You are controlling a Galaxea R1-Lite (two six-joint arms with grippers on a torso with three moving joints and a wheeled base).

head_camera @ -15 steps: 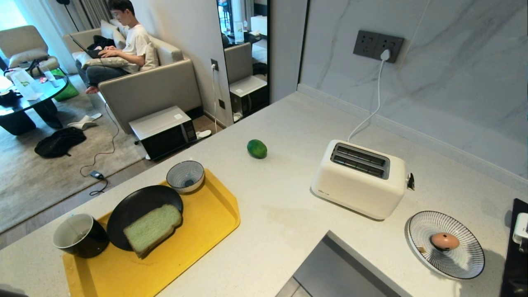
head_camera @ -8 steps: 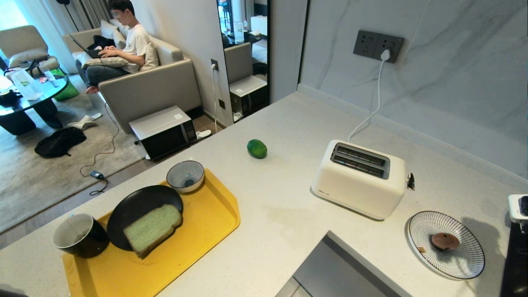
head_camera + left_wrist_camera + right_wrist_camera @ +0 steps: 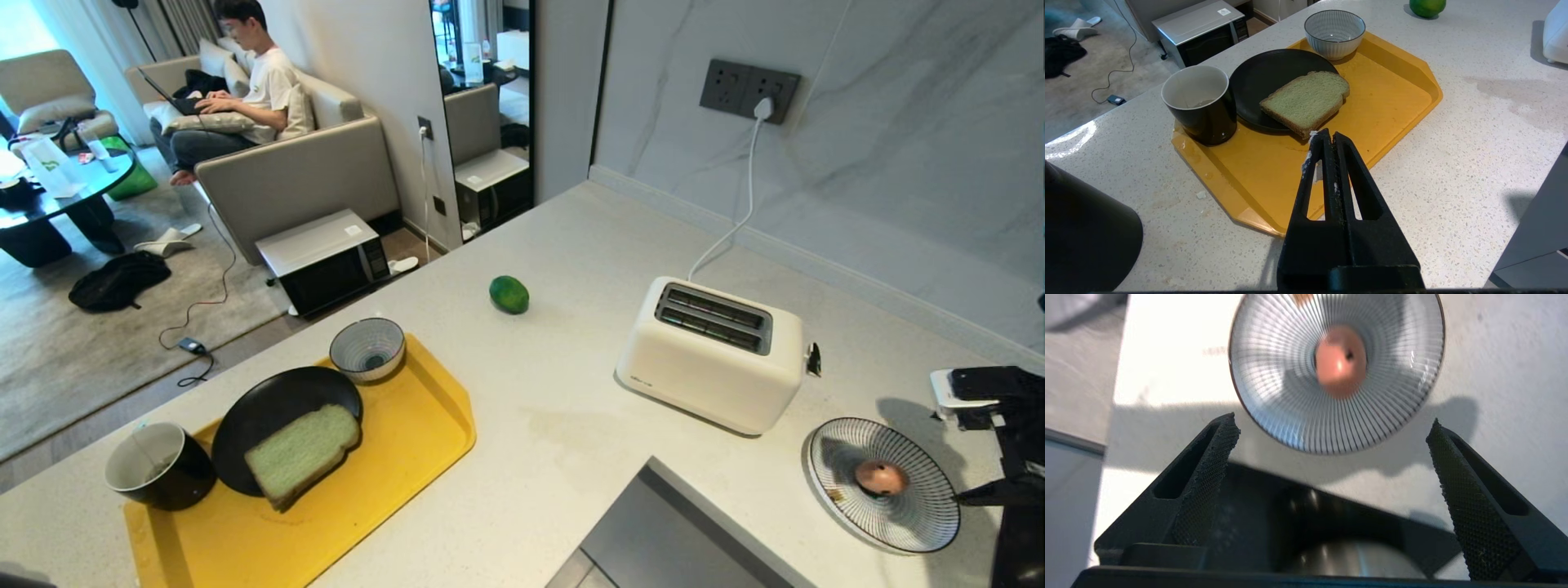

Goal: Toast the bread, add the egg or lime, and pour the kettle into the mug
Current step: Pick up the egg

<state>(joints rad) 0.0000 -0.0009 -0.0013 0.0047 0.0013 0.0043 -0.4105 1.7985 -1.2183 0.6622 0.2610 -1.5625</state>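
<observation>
Egg [image 3: 881, 478] in striped plate [image 3: 931, 529]: fragile, slippery; you grip its sides lightly; right gripper [image 3: 1331, 465] wide open, empty

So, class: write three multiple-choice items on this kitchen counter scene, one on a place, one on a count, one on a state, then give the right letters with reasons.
1. Where does the egg lie?
A. on the striped plate
B. on the yellow tray
C. in the toaster

2. How many slots does the toaster have?
A. one
B. two
C. four

3. How stands the right gripper?
A. shut on the egg
B. shut, empty
C. open, empty

Key: 1 A, the egg sits mid-plate. 2 B, two slots show on top. 3 C, its fingers stand wide apart, short of the plate.
</observation>
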